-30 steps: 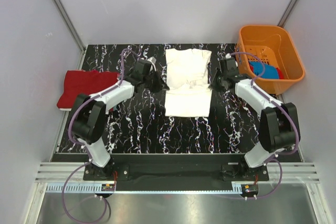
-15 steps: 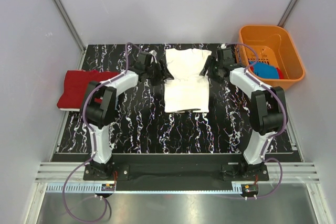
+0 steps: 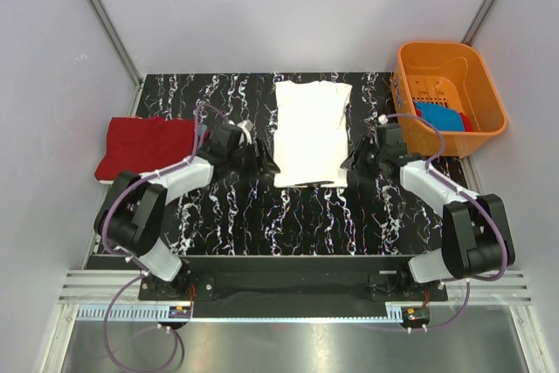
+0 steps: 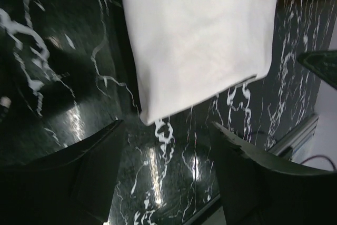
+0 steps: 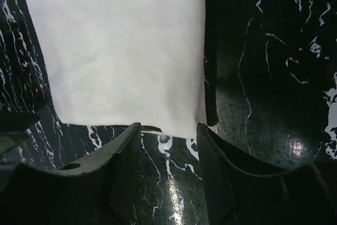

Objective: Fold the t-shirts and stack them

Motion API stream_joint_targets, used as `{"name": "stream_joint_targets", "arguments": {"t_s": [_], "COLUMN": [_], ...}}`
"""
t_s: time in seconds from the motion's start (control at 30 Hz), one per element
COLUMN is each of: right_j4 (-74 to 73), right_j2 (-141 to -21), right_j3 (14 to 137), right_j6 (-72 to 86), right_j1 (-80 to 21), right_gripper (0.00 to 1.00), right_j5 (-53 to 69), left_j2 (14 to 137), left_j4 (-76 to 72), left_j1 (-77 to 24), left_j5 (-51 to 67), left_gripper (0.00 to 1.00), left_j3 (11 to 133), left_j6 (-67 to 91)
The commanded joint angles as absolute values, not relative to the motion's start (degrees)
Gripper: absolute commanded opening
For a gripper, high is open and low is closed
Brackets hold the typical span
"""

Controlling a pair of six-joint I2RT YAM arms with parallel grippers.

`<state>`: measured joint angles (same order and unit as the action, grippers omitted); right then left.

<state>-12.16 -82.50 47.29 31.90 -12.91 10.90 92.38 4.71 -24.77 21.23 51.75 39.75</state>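
Fingers point(image 4: 89, 172) of L gripper point(image 4: 166, 130) spread wide, nothing btwn them. R gripper point(image 5: 167, 130) fingers point(image 5: 124, 167) also apart, narrower gap, empty too.

White t-shirt point(image 3: 307, 133): flat on table, folded to a long rectangle running straight away from both sets of fingers toward far edge. Near-left corner sits just ahead of the L gap, by the tips. Not pinched; can't tell if a tip touches it. Near hem lies just ahead of the R fingertips, w/ near-right corner close to the outer R finger. Cloth smooth in both wrist views.

Top view: L gripper point(image 3: 262, 161) just beside shirt's left edge at near end, R gripper point(image 3: 354, 162) just beside right edge at near end, shirt btwn the two.

Red t-shirt point(image 3: 144, 146): folded, flat, outboard of L fingers at table's left edge, well apart from them.

Blue t-shirt point(image 3: 439, 117): bunched inside orange basket point(image 3: 450, 48), beyond and outboard of R fingers. Basket sits at far-right corner, near R arm but apart from the fingers.

Table point(image 3: 262, 216): black w/ white veining, glossy, bare under both grippers.
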Motion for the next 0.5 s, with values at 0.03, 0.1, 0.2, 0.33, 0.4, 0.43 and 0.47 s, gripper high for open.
{"name": "stream_joint_targets", "arguments": {"t_s": [0.03,0.1,0.2,0.33,0.4,0.43,0.47], "right_j4": [-6.16,-5.28,-3.7,-1.76,-1.5,-1.49,-1.58], "right_j2": [-81.12,-82.17,-84.9,-88.5,-89.99,-90.43,-90.87], "right_j3": [41.93,41.22,41.31,41.4,41.75,42.1,42.19], "right_j6": [32.87,32.61,32.17,31.9,31.73,31.64,31.21], "right_j1": [-12.57,-12.57,-12.57,-12.66,-12.57,-12.57,-12.57], "right_gripper": [0.53,0.54,0.55,0.52,0.48,0.46,0.45], "right_j5": [14.77,15.2,15.64,15.56,15.73,15.91,16.08], "left_j2": [90.61,91.49,93.07,94.92,96.14,96.59,97.03], "left_j4": [-3.85,-5.0,-6.33,-6.07,-6.06,-5.98,-5.89], "left_j1": [-27.86,-28.39,-28.91,-29.27,-29.35,-29.44,-29.53], "left_j5": [21.27,21.36,21.62,20.39,20.57,20.74,20.74], "left_gripper": [0.65,0.63,0.64,0.63,0.59,0.57,0.57], "left_j3": [46.42,45.0,44.65,45.7,46.58,46.76,46.93], "left_j6": [42.27,43.41,44.12,43.6,43.42,43.42,43.5]}}
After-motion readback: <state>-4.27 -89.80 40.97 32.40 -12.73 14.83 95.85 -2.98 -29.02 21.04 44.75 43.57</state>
